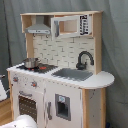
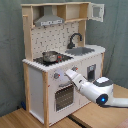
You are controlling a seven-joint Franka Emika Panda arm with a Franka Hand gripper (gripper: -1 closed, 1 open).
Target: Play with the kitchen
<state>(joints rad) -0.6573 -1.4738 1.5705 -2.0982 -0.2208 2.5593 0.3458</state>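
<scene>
The kitchen (image 1: 65, 95) is a tall toy of white panels and light wood. It has a grey hood (image 1: 39, 30), a black faucet (image 1: 84, 59), a sink (image 1: 74, 74) and a windowed oven door (image 1: 27, 106). A small metal pot (image 2: 50, 56) sits on its stove. In the second exterior view my white arm (image 2: 97, 91) reaches in from the lower right. My gripper (image 2: 67, 75) is out in front of the kitchen, short of the knob panel. In the first exterior view only a white part of the arm (image 1: 21, 121) shows, at the bottom left.
A microwave-style cabinet (image 1: 72, 25) with an open door sits at the top of the kitchen. A grey curtain (image 1: 117, 50) hangs behind. A wooden tabletop (image 2: 100, 117) lies under the arm in the second exterior view.
</scene>
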